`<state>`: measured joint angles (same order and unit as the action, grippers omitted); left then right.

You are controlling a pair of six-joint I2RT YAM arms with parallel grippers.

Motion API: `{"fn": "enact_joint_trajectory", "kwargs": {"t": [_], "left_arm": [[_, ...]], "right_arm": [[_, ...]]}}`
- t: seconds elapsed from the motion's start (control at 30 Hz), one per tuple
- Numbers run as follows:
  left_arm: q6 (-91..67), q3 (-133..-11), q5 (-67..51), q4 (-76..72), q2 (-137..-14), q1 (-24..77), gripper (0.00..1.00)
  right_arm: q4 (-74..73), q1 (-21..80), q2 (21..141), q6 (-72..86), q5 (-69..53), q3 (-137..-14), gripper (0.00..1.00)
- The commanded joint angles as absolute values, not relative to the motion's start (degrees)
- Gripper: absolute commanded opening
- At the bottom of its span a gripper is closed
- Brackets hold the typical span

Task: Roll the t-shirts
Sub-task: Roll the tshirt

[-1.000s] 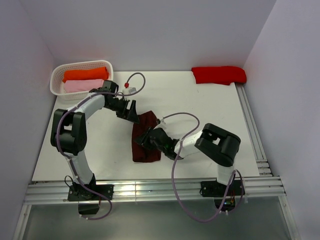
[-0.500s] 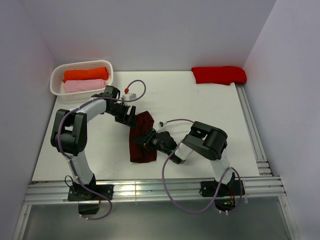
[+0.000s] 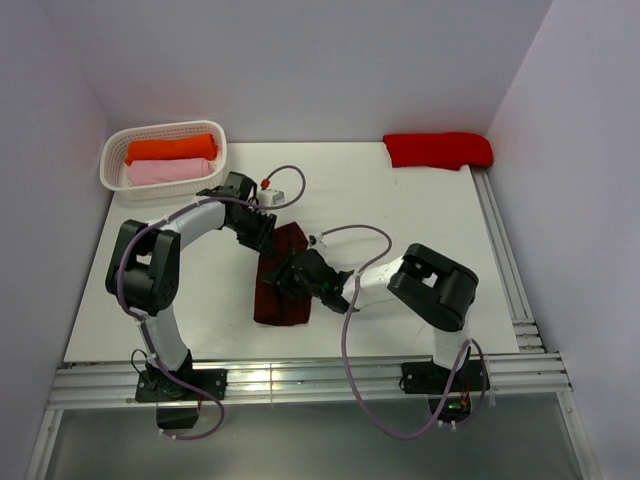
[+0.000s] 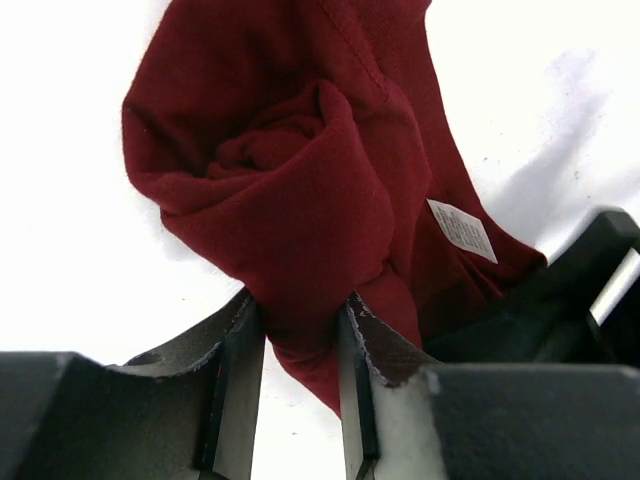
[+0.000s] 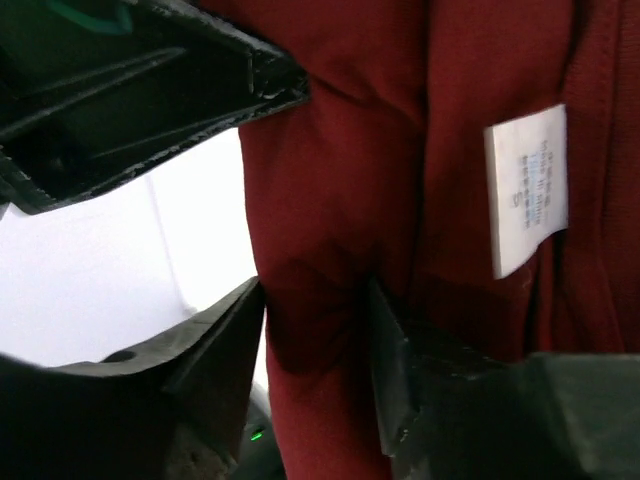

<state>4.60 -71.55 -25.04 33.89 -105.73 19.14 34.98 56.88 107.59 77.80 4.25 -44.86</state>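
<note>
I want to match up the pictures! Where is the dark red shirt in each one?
Top external: the dark red shirt lies on the white table, just left of the picture's middle.
Left wrist: the shirt fills the top and middle, with a fold running down to the bottom edge.
Right wrist: the shirt fills the middle and right.
Shared landmark: its white label shows in both wrist views; the white table shows in all three.

Soft matt maroon cloth t-shirt (image 4: 300,200) on a smooth white table (image 3: 420,200).
</note>
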Motion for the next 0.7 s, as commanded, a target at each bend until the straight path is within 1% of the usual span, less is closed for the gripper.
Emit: {"fn": "enact_joint_trajectory", "kwargs": {"t": [0.0,0.03,0.07,0.1,0.17,0.2,0.4,0.5,0.67], "left_arm": [[4.75,-73.30,-19.34,31.29,-103.98,19.77,0.29],[4.83,-73.30,-19.34,31.29,-103.80,19.86,0.30],[4.66,-73.30,-18.99,31.38,-103.62,20.04,0.30],[4.66,-73.30,-18.90,31.38,-103.62,20.13,0.30],[4.66,-73.39,-18.81,31.46,-103.54,20.39,0.30],[4.48,-73.39,-18.81,31.46,-103.54,20.39,0.29],[4.48,-73.48,-18.63,31.55,-103.62,20.65,0.29],[4.48,-73.39,-18.72,31.55,-103.62,20.74,0.29],[4.48,-73.30,-18.81,31.55,-103.80,20.83,0.30]], "right_arm": [[1.05,59.41,105.56,72.25,12.99,-53.31,0.54],[-2.69,60.37,105.38,71.38,14.40,-55.18,0.57],[-6.12,60.82,105.29,71.19,17.55,-57.02,0.57],[-11.98,61.34,105.29,70.93,18.88,-60.43,0.58],[-17.55,62.84,105.64,70.58,21.61,-63.97,0.60],[-22.54,63.28,105.91,70.49,23.97,-67.64,0.61],[-39.70,66.44,109.33,71.01,30.84,-80.75,0.62],[-39.39,67.59,108.90,70.32,32.25,-82.35,0.63],[-37.00,68.11,109.95,66.72,34.62,-84.81,0.59]]}}
